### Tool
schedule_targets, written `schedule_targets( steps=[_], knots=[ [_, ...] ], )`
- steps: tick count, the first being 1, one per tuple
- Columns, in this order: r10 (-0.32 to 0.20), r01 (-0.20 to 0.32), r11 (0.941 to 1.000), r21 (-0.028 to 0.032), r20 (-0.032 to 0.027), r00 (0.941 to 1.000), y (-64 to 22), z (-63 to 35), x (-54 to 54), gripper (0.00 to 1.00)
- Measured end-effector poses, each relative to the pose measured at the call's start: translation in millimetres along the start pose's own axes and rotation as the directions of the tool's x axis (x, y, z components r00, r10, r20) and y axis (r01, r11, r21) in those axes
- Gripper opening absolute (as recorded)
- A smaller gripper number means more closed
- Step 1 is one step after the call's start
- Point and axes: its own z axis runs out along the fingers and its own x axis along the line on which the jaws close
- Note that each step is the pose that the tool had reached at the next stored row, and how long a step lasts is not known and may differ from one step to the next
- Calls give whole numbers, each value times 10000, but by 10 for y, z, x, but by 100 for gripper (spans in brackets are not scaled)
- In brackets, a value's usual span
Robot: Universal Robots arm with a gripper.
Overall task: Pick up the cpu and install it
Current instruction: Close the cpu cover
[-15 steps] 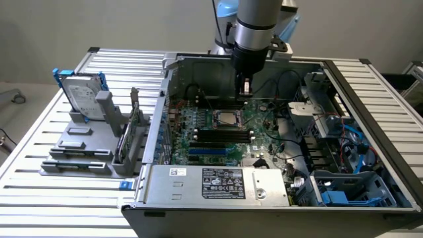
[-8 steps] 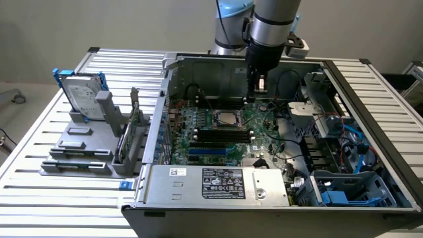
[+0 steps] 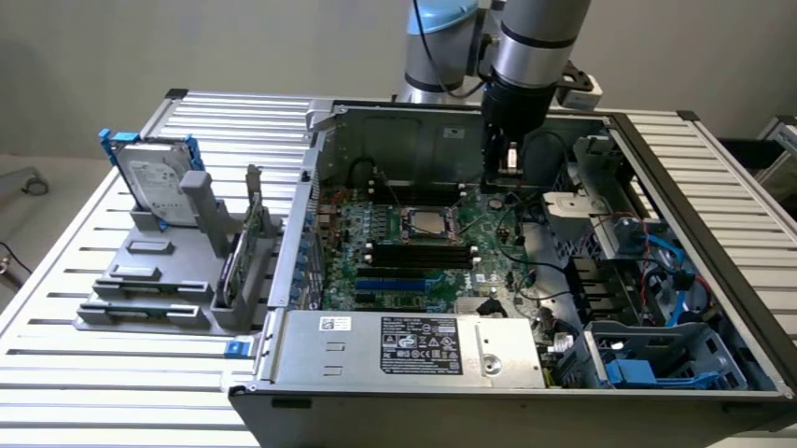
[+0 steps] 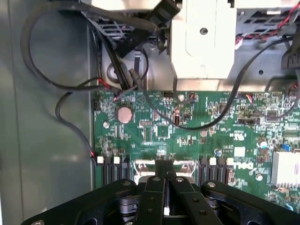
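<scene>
- One arm (image 3: 538,37) reaches down into one open computer case (image 3: 697,187). The case lies on a slatted table (image 3: 75,308).
- One gripper (image 3: 507,177) hangs above the motherboard (image 3: 496,269), close to its far edge. It is at the exterior view's right of the one socket (image 3: 402,217).
- In the wrist view its two fingers (image 4: 152,197) are pressed together at the tips, and nothing is between them.
- One cpu (image 3: 427,222), pale and square, lies flat inside the dark frame of the socket, about the middle of the motherboard. It is apart from the gripper.
- One round coin battery (image 4: 124,114) sits on the green board.
- Four white latches (image 4: 116,160) are counted on the black slots, two on each side of the fingertips.
- One hard drive (image 3: 156,177) stands upright at the far corner of one grey rack (image 3: 137,280). The rack is near the table's edge at the exterior view's left.
- One power supply (image 3: 412,345) lies along the near edge of the computer case.
</scene>
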Motion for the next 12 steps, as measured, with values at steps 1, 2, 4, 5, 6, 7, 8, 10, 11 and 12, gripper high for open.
schedule_targets(
  steps=[1, 2, 4, 5, 6, 7, 8, 10, 11, 12],
  knots=[
    [-3, 3, 10000, 0, -1, 10000, 32, 0, 0, 11],
    [-3, 3, 10000, 0, -2, 10000, 60, 0, 0, 11],
    [-7, 7, 10000, -3, -4, 10000, 98, 2, 1, 11],
    [-8, 8, 10000, -7, -5, 10000, 108, 9, 1, 11],
    [-11, 11, 10000, -17, -2, 10000, 113, 21, 0, 11],
    [-12, 12, 10000, -29, -3, 10000, 117, 36, 1, 11],
    [-13, 13, 10000, -39, -2, 10000, 120, 52, 0, 11],
    [-13, 13, 10000, -51, -3, 10000, 123, 87, -1, 11],
    [-13, 13, 10000, -54, -5, 10000, 124, 106, -2, 11],
    [-14, 14, 10000, -55, -2, 10000, 125, 125, -3, 11]
  ],
)
